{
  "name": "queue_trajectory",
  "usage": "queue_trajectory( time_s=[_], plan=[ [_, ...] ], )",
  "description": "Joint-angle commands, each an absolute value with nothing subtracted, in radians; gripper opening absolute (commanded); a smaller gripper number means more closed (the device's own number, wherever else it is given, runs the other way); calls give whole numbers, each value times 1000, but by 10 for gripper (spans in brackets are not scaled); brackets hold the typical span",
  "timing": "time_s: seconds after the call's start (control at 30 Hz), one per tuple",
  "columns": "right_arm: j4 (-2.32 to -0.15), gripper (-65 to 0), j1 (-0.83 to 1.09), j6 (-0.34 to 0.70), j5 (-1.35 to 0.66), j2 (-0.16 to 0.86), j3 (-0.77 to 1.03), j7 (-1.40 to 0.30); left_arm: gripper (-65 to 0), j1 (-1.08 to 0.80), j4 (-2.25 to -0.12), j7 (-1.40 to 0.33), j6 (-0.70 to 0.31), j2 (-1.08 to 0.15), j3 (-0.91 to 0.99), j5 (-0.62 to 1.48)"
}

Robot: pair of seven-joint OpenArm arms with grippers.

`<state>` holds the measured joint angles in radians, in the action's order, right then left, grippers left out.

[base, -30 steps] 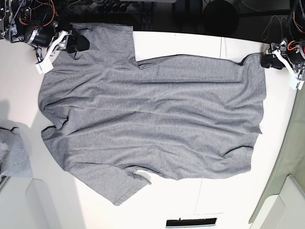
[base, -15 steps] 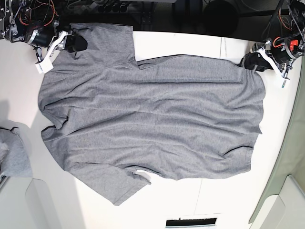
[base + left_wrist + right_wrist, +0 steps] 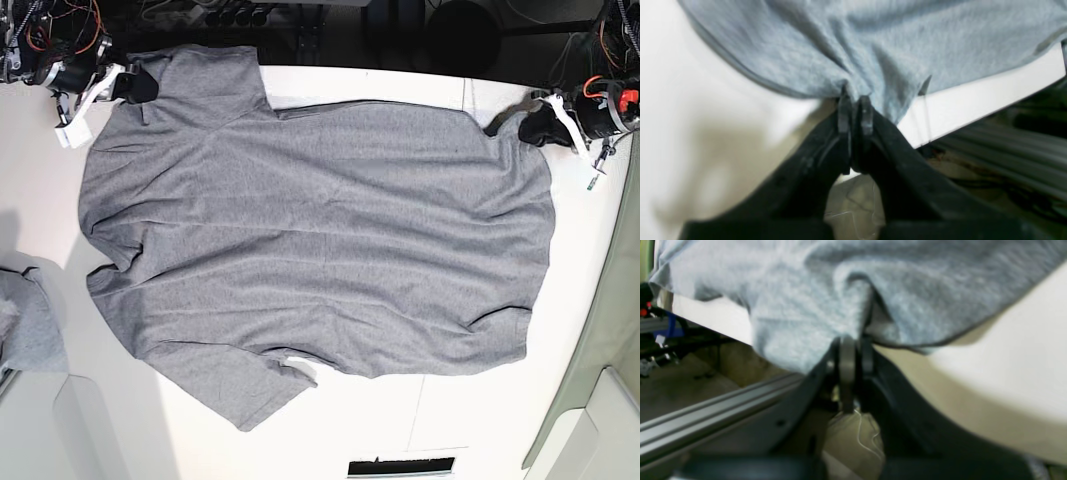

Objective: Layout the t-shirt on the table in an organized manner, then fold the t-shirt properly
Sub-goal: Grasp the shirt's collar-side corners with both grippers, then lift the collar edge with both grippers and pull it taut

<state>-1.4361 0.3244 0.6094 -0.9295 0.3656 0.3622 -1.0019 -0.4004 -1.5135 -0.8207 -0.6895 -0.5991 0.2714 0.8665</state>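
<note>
The heather-grey t-shirt (image 3: 320, 230) lies spread flat on the white table (image 3: 400, 85), collar end to the left, hem to the right. At the far right my left gripper (image 3: 535, 125) is shut on the hem's rear corner; in the left wrist view the cloth (image 3: 873, 40) bunches into the closed left gripper (image 3: 855, 103). At the far left rear my right gripper (image 3: 135, 85) is shut on the edge by the rear sleeve, and the fabric (image 3: 806, 290) is pinched in the right gripper (image 3: 853, 343). The rear sleeve reaches the table's dark back edge.
A smaller grey cloth bundle (image 3: 25, 325) lies at the left edge. A dark slot (image 3: 400, 466) sits at the front edge. A grey-green surface (image 3: 610, 340) borders the table on the right. Cables and frame rails lie behind the rear edge.
Both grippers went from open to shut on the shirt's rear edge. The left moved in to the hem corner; the right drew the sleeve area left and back, stretching that edge straighter.
</note>
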Motion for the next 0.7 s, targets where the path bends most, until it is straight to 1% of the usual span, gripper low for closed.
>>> queue_trajectory(
  time_s=[0.0,0.13,0.3,0.57,0.67],
  plan=[
    [-1467,-650,329,618,-960,382,387,-1000,-650,-422,-1551,-813,-698,-619,292,883],
    [-1536,-650,361,623,-978,385,440,-1028,-650,-492,-1665,-812,-698,-630,331,888],
    [-1646,-650,447,621,-1029,405,455,-1059,-650,-586,-1763,-812,-698,-629,379,917],
    [-1768,-650,571,622,-1040,424,505,-1059,-650,-686,-1776,-814,-698,-629,510,970],
    [-1805,-650,610,622,-1057,424,541,-1064,-650,-702,-1776,-862,-698,-629,532,1023]
  ],
)
